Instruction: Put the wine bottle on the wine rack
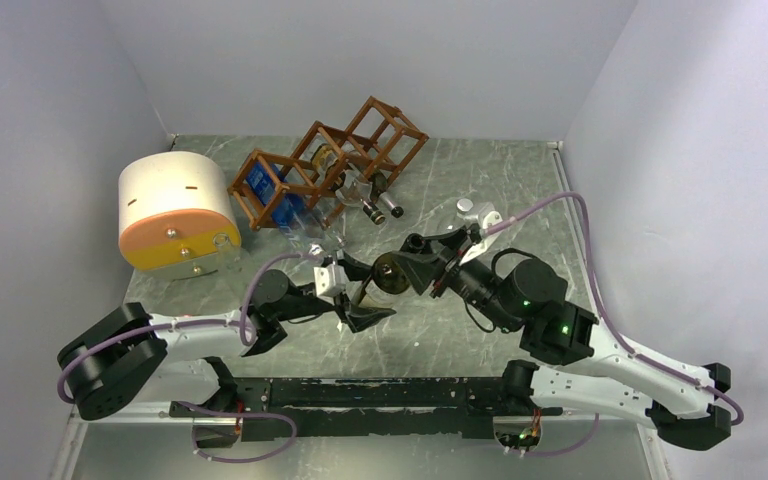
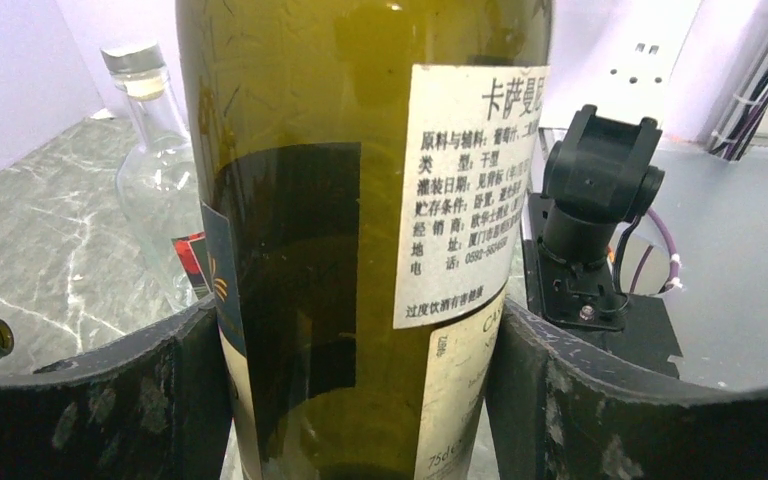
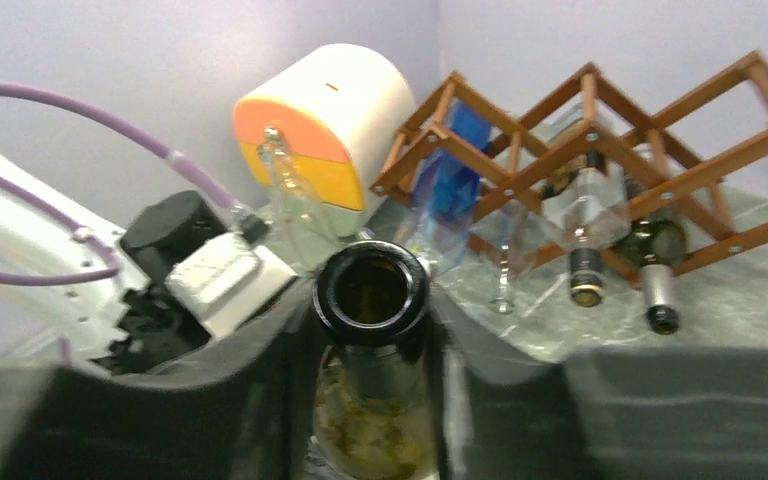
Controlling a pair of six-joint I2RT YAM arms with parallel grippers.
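The green wine bottle (image 1: 388,275) is held upright above the table between both arms, its mouth open. In the left wrist view its labelled body (image 2: 360,200) fills the gap between the dark fingers (image 2: 90,400), which press on both sides. My left gripper (image 1: 365,293) is shut on the bottle's lower body. My right gripper (image 1: 422,262) is opening around the neck; the right wrist view shows the open mouth (image 3: 370,293) between its pads. The reddish-brown wooden wine rack (image 1: 330,165) stands at the back and also shows in the right wrist view (image 3: 600,130), apart from both grippers.
The rack holds a blue bottle (image 1: 263,185) and several other bottles with necks pointing forward (image 1: 385,208). A clear glass bottle (image 1: 315,235) stands just behind the left gripper. A cream-and-orange cylinder (image 1: 175,210) sits at the back left. Walls close in on the left, back and right.
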